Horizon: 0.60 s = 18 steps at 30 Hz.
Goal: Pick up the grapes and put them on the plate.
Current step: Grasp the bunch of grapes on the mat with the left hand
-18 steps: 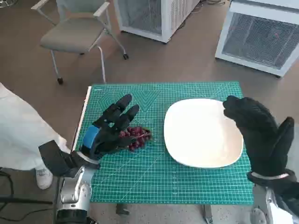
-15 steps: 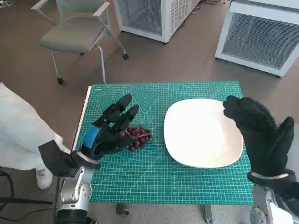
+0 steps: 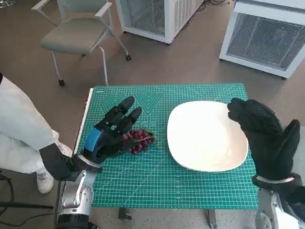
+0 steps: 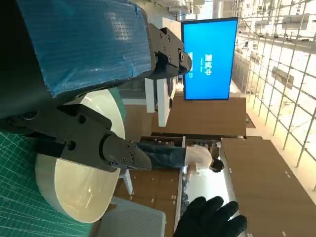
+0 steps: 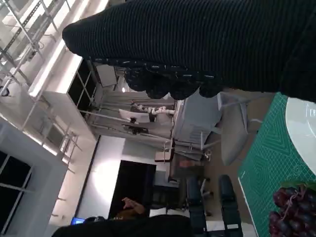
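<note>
- Grapes [image 3: 138, 140] lie on the green mat [image 3: 157, 186], left of the plate [image 3: 206, 136], a strip of mat between them.
- Left hand [image 3: 110, 133] sits at the bunch's left edge, fingers stretched out & apart, pointing toward the mat's far side; palm overlaps the bunch's near-left part from above. Holds nothing; can't tell if it touches the fruit.
- Right hand [image 3: 264, 136] is raised over the plate's right rim, fingers together, thumb apart, nothing in it, well apart from the grapes.
- Plate is bare white.
- Person in white [image 3: 21, 133] stands at the table's left; chair [image 3: 78, 33] beyond.
</note>
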Motion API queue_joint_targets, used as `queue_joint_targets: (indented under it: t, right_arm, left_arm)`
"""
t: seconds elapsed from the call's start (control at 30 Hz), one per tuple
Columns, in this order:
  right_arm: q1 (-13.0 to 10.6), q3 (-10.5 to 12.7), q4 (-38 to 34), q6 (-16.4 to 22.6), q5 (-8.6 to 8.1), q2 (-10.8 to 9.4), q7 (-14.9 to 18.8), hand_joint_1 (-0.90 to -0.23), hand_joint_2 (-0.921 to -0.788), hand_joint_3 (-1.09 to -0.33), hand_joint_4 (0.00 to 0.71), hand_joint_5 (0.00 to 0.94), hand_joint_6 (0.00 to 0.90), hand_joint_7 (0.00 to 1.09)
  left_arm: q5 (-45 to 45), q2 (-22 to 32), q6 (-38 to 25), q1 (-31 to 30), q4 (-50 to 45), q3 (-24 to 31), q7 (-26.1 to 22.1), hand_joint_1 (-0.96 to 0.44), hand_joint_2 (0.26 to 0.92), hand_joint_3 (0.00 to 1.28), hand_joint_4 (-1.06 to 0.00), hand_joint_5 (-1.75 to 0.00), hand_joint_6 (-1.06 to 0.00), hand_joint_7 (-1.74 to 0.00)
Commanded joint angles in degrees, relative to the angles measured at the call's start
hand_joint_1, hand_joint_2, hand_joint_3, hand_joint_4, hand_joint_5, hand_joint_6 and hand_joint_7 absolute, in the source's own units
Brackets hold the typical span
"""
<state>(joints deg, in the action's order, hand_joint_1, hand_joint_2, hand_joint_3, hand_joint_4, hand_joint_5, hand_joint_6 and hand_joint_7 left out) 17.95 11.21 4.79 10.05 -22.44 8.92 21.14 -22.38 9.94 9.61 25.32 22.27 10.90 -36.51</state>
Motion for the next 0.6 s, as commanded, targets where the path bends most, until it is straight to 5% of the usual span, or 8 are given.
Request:
queue_joint_targets:
  t: [0.03, 0.6]
  right_arm:
    - [-0.9, 0.0, -0.5, -0.8, -0.12, 0.3, -0.1, -0.379, -0.921, -0.63, 0.416, 0.715, 0.177, 0.98]
    - [-1.1, 0.1, -0.1, -1.0, 0.05, 0.3, -0.5, -0.379, -0.921, -0.63, 0.417, 0.712, 0.179, 0.98]
  left_arm:
    - [0.0, 0.4, -0.2, 0.0, -0.6, -0.1, 0.1, -0.29, 0.883, 0.0, -0.25, 0.0, -0.32, 0.0]
    - [0.0, 0.4, -0.6, -0.4, -1.4, -0.1, 0.4, -0.29, 0.882, 0.0, -0.24, 0.0, -0.32, 0.0]
